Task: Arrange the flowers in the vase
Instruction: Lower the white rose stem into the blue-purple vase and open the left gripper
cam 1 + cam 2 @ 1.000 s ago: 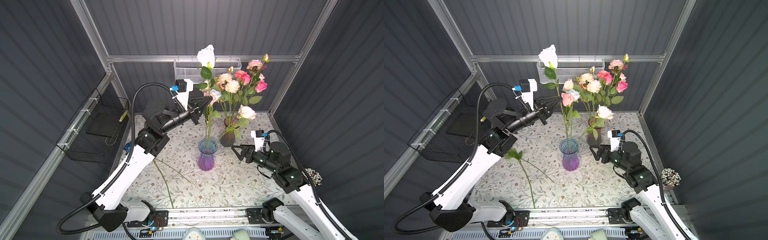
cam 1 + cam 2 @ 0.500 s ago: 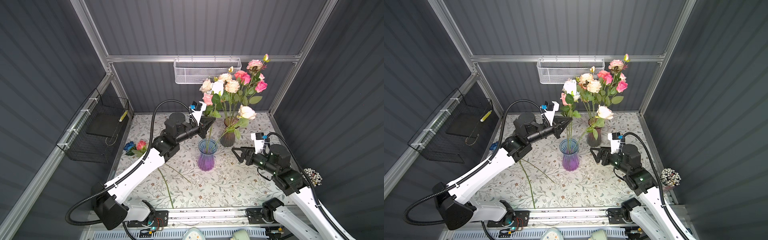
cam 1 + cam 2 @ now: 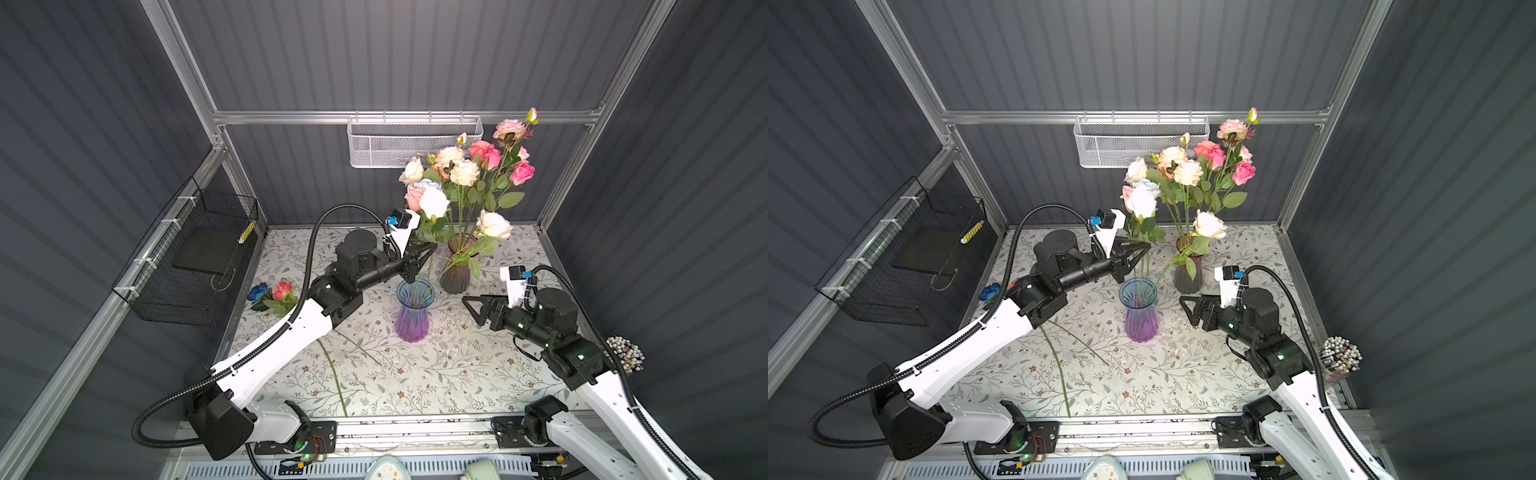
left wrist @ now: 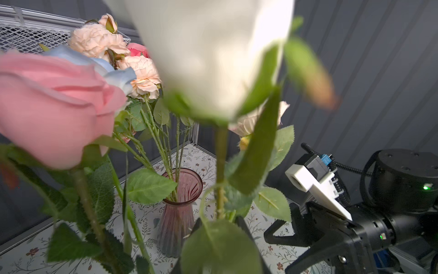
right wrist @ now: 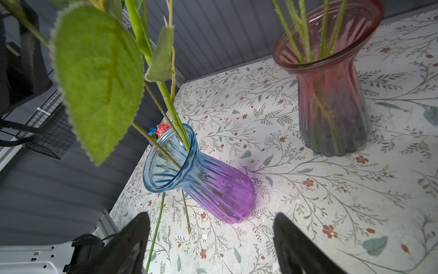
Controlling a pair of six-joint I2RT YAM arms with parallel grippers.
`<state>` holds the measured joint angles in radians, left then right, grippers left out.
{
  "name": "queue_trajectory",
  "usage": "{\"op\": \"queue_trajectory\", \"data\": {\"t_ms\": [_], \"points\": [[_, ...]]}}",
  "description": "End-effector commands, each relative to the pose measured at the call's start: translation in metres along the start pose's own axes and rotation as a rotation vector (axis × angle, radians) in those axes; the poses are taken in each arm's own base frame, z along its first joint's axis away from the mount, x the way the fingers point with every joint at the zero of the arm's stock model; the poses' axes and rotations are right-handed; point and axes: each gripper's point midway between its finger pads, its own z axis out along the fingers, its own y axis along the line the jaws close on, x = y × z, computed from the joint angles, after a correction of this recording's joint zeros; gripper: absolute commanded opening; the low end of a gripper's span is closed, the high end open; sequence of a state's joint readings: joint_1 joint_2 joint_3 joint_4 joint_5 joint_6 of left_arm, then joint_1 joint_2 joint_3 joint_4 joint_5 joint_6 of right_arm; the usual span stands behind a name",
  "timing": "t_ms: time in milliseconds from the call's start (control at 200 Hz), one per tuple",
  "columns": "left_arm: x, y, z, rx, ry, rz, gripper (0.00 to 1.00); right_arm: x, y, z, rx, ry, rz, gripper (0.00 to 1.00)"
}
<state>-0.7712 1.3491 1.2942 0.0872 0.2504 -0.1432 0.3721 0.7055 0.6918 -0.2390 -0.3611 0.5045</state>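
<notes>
Now, left arm (image 3: 291, 336) stretched above vase (image 3: 411, 322), left claw (image 3: 423, 261) parted around white rose stem (image 4: 221, 151), right claw (image 3: 471, 311) gaping

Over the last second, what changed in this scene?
The left pincer came down with the white rose, sinking its stem deeper into the blue-purple vase; whether it has let go is unclear. The right pincer stayed open beside the vase; the bouquet in the pink vase and the two roses on the table stayed put.
</notes>
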Motion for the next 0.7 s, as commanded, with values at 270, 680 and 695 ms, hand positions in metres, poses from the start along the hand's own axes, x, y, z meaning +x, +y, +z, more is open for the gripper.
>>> {"op": "queue_trajectory", "data": {"t_ms": [270,680,695], "points": [[0.003,-0.002,-0.009,-0.019,0.032,0.027,0.51,-0.002,0.001,0.000,-0.005,-0.013,-0.011,0.83],[-0.011,-0.004,-0.039,-0.069,0.022,0.045,0.70,-0.005,0.005,0.001,-0.020,-0.012,-0.015,0.83],[-0.010,-0.003,-0.041,-0.074,0.025,0.047,0.70,-0.005,0.005,0.001,-0.021,-0.010,-0.014,0.83]]}}
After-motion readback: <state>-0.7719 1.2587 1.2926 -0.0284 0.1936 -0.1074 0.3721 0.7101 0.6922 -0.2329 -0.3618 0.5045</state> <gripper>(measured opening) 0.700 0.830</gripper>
